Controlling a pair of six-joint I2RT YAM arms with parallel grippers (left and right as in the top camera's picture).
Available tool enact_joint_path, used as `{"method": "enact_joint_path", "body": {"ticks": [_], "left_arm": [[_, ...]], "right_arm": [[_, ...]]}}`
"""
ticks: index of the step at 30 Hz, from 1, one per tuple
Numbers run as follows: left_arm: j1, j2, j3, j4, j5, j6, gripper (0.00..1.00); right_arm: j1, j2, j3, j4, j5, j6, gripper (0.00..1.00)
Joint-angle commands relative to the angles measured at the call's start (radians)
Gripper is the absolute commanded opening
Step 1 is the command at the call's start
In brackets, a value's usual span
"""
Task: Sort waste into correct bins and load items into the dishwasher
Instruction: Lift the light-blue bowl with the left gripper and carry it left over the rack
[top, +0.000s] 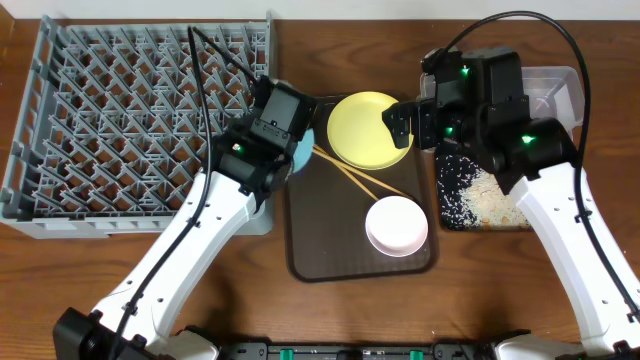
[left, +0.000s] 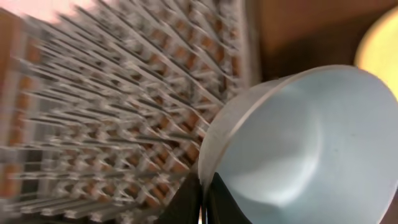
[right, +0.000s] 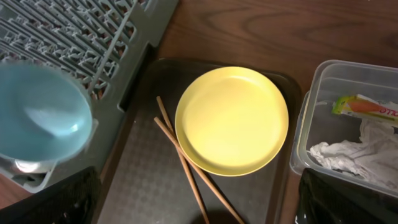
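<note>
Closest to the robot, the white bowl (top: 397, 225) is sitting upright on the near right part of the brown serving tray (top: 325, 240), which is lying on the wooden worktop (top: 360, 40). Further back on that tray, the chopsticks (top: 365, 180) are lying slantwise across its middle, their far ends sticking out to the left of the yellow plate (top: 368, 130). The plate is resting at the tray's far end, its far edge reaching past the tray's rim.

The right claw (top: 405, 125) is hovering above the right side of the plate. Its jaws are standing spread as wide as they go and are gripping nothing.

At the tray's far left corner, the left claw (left: 202, 199) is pinching the rim of the light blue bowl (top: 303, 150) with its jaws fully closed on it. The bowl is hanging tilted, its hollow facing the wrist camera, over the edge where the tray is meeting the dish rack (top: 120, 110). The grey rack is lying just left of the tray and stretching well beyond its far end.

Just right of the tray, the black tray (top: 445, 222) is holding the white and beige rice scraps (top: 492, 200). Beyond it, off the serving tray's far right corner, the clear tub (right: 305, 124) is holding the green-yellow wrapper (right: 367, 107) and the crumpled tissue (right: 354, 155), the wrapper lying at the far side of the tissue.
</note>
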Motion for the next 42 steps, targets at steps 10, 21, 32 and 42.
{"method": "enact_joint_path", "body": {"ticks": [10, 21, 32, 42], "left_arm": [[0.072, 0.003, 0.018, 0.201, -0.376, 0.193, 0.07], [0.161, 0.084, 0.018, 0.400, -0.395, 0.391, 0.08], [0.171, 0.222, 0.017, 0.523, -0.562, 0.478, 0.07], [0.172, 0.269, 0.011, 0.715, -0.505, 0.475, 0.07]], "right_arm": [[0.003, 0.011, 0.013, -0.002, 0.006, 0.011, 0.99], [0.003, 0.011, 0.013, -0.001, 0.006, 0.011, 0.99], [0.003, 0.011, 0.013, -0.001, 0.006, 0.011, 0.99], [0.003, 0.011, 0.013, -0.002, 0.006, 0.011, 0.99]]}}
